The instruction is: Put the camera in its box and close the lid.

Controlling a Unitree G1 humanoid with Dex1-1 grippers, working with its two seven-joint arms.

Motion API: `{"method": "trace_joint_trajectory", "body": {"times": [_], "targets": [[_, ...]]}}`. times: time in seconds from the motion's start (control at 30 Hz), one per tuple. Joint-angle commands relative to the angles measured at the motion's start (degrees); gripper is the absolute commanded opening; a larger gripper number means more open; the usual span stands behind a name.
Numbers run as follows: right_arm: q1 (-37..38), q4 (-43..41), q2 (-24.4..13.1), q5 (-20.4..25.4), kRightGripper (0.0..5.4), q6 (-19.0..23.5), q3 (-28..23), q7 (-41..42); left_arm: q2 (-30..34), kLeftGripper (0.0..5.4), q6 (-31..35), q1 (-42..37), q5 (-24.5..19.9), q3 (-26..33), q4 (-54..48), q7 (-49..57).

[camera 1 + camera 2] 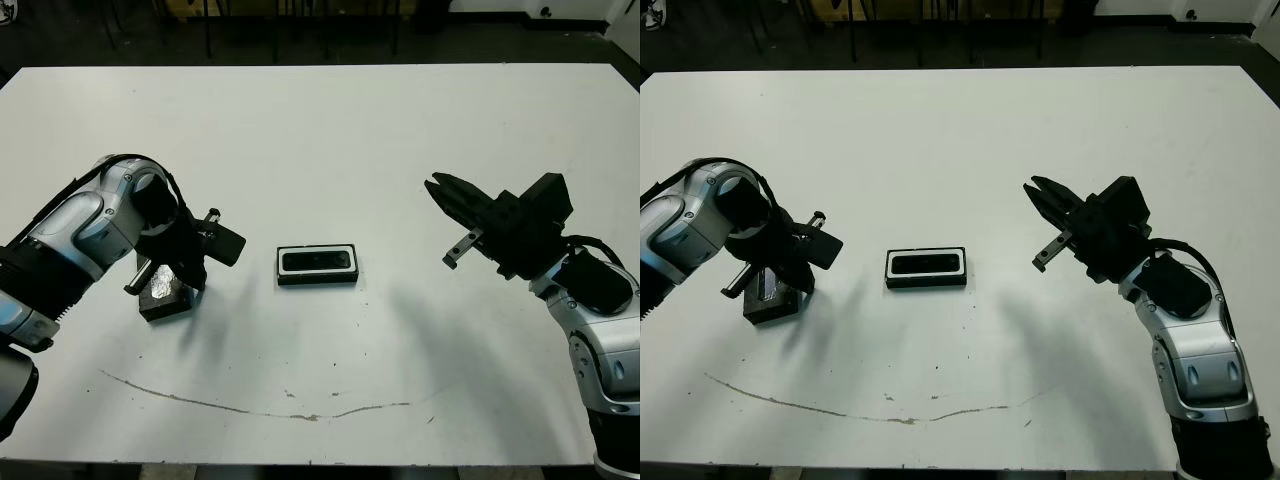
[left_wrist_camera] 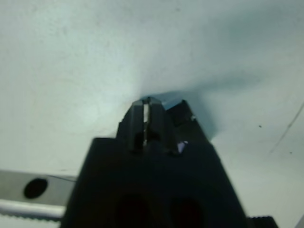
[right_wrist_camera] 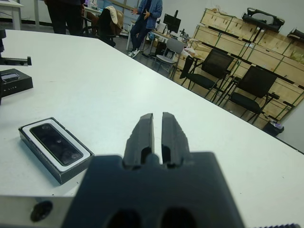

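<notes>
- Camera (image 1: 318, 261) — a small slim all-black bar with rounded ends — is seen lying flat inside the box (image 1: 317, 277), a shallow rectangular tray with black outer walls and a white lining, which sits uncovered near the middle of the white table (image 1: 330, 130).
- Lid (image 1: 163, 297), a flat black slab with a shiny silvery-grey strip, is found on the table well to the left of the box; much of it is hidden under the left gripper (image 1: 168, 283) in the head views, and in the left wrist view only a blurred dark corner is made out.
- Left gripper's fingers (image 2: 148, 118) are pressed together with only a thin slit between them, tips down at the lid; whether the lid is touched cannot be told.
- Right gripper (image 3: 157, 124) is held above the table to the right of the box, well apart from it, with its fingers nearly together and nothing between them.
- A thin curved brownish mark (image 1: 250, 405) is drawn across the near part of the table.
- Beyond the far edge — in the right wrist view — black chairs (image 3: 249, 88), stacked wooden crates (image 3: 237, 33) and a standing person (image 3: 145, 21) are shown.
</notes>
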Motion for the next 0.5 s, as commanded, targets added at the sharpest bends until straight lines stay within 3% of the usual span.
{"method": "trace_joint_trajectory", "body": {"times": [0.03,0.27,0.5], "targets": [[0.76,0.46,-0.65,-0.40,0.02,1.05,0.16,-0.59,1.60,0.00,1.73,1.97,0.16,-0.36,-0.33,-0.48],[0.89,0.44,-0.88,-0.79,0.02,0.78,0.25,-0.88,3.64,0.00,3.34,5.15,-4.83,6.36,-7.31,0.40],[0.80,0.86,-0.47,-0.99,0.02,0.20,0.54,-0.74,3.62,0.00,11.95,14.00,-19.11,22.50,-21.09,8.89]]}}
